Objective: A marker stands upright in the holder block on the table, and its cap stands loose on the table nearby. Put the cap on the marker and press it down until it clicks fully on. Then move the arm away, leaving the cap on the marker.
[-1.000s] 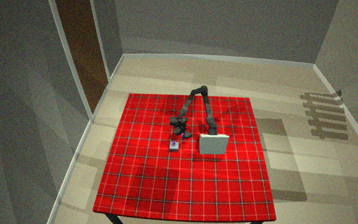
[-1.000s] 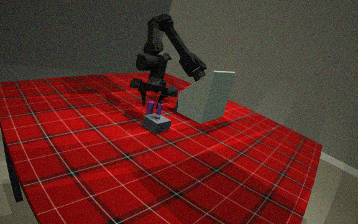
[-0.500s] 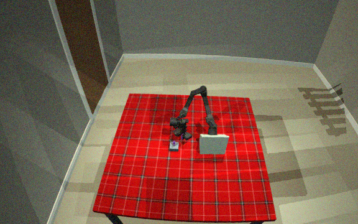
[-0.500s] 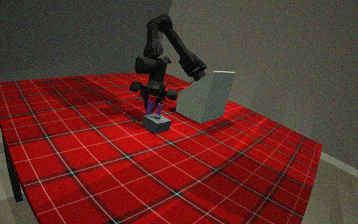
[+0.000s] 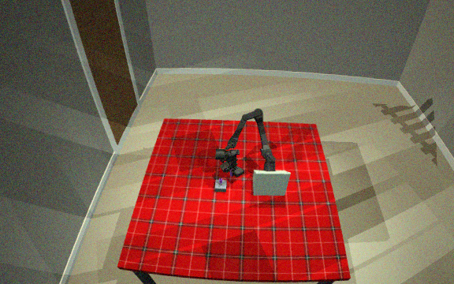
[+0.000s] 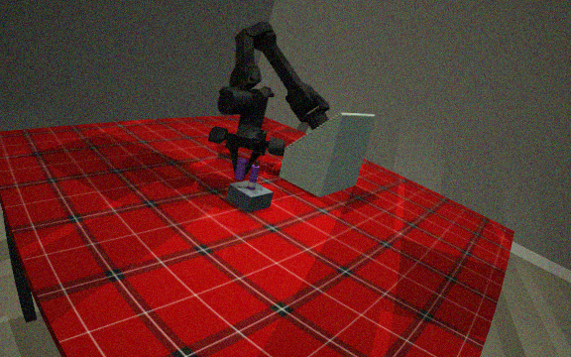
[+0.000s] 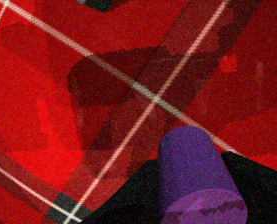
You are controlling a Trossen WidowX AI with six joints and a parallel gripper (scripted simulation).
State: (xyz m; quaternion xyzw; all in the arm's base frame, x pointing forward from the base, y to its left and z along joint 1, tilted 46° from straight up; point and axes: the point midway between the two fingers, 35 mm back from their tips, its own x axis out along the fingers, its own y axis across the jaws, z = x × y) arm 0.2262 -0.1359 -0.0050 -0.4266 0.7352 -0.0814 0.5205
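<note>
The purple cap point(image 5: 231, 173) point(image 6: 241, 169) point(image 7: 188, 157) stands upright, just behind the holder block in the exterior view. My gripper point(image 6: 243, 172) point(image 7: 189, 165) points down and is shut on the cap, one dark finger on each side of it. Whether the cap's base touches the table is hard to tell. The slim purple marker point(image 5: 221, 181) point(image 6: 254, 174) stands upright in the grey holder block point(image 5: 220, 188) point(image 6: 250, 199), apart from the cap. The wrist view does not show the marker.
A large pale slanted block point(image 5: 271, 184) point(image 6: 349, 155) stands in front of the arm's base, to the right of the holder. The arm arches over from behind it. The table point(image 5: 172, 237) point(image 6: 191, 293) has a red plaid top.
</note>
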